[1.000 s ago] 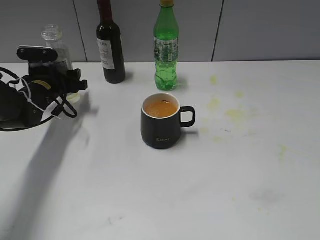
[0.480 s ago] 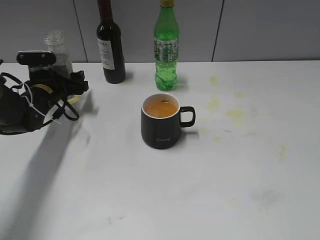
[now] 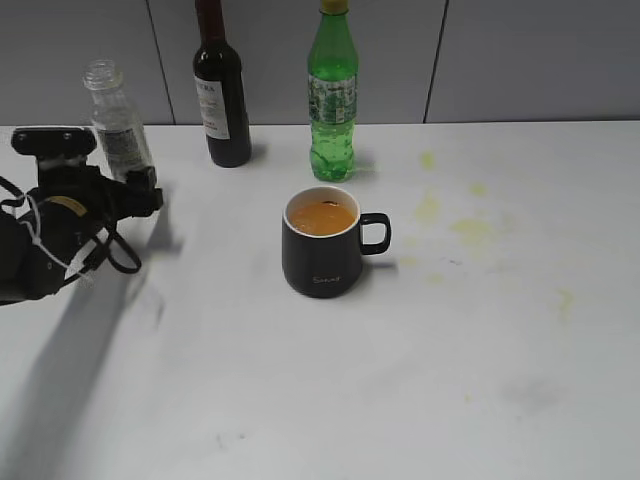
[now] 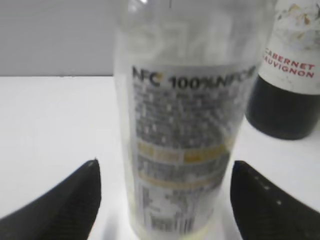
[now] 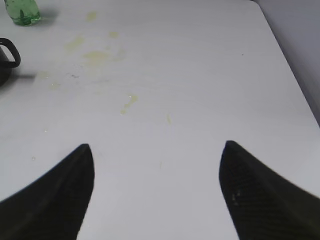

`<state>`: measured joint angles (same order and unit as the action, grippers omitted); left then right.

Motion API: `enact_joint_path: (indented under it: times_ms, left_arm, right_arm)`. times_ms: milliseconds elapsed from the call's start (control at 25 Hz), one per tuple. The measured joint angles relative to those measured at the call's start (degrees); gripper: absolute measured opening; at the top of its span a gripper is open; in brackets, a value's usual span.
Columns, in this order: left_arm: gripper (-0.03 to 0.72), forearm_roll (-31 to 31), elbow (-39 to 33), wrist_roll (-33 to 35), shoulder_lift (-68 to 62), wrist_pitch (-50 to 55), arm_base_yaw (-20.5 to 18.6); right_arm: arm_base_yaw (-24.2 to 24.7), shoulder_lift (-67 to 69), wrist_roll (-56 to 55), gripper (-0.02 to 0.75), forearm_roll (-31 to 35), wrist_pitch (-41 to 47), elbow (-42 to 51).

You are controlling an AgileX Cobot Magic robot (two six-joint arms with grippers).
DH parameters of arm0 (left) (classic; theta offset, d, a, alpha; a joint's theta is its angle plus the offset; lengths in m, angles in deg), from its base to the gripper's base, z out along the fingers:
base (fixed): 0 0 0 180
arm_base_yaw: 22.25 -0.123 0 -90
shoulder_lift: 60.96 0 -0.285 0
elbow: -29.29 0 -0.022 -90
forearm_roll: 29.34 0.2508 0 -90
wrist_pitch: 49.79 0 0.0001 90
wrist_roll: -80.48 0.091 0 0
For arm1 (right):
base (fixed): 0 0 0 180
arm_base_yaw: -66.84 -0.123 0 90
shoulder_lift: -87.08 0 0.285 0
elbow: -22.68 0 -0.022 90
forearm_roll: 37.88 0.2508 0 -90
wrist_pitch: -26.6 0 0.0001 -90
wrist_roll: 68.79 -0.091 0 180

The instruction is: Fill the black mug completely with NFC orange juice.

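The black mug (image 3: 320,262) stands mid-table, handle to the right, holding orange juice (image 3: 320,217) close to the rim. The NFC juice bottle (image 3: 118,132) stands upright at the back left, uncapped and almost empty. In the left wrist view the bottle (image 4: 185,125) fills the middle, with a thin yellow remnant at its base. My left gripper (image 3: 145,196) (image 4: 162,167) is open just in front of the bottle, and a gap shows on each side. My right gripper (image 5: 157,150) is open and empty over bare table; the mug's handle (image 5: 9,54) and the green soda bottle's base show at that view's left edge.
A dark wine bottle (image 3: 222,95) (image 4: 290,90) and a green soda bottle (image 3: 332,100) (image 5: 22,12) stand at the back by the wall. Yellowish stains (image 3: 470,228) mark the table right of the mug. The table's right edge (image 5: 295,85) runs near my right gripper.
My left gripper has drawn back to the left and towards the front, away from the juice bottle. The bottle is still partly hidden by the open gripper.
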<state>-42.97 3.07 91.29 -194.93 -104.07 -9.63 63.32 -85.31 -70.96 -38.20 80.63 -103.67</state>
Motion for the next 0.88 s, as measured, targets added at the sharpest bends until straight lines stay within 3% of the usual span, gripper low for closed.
enact_joint_path:
  times_ms: [240,360,520,880]
  left_arm:
    - [0.616,-0.1,-10.8,0.0,6.0,-2.5,3.4]
    - [0.614,-0.1,-14.6,0.0,12.6,3.5,4.8]
    - [0.605,-0.3,-14.2,1.1,25.1,25.0,3.9]
    - [0.559,0.6,-7.0,2.2,51.6,81.7,-1.9]
  right_arm:
    - [0.0,0.0,0.0,0.592,0.0,0.0,0.0]
    - [0.0,0.0,0.0,0.592,0.0,0.0,0.0]
    - [0.0,0.0,0.0,0.592,0.0,0.0,0.0]
    - [0.0,0.0,0.0,0.592,0.0,0.0,0.0]
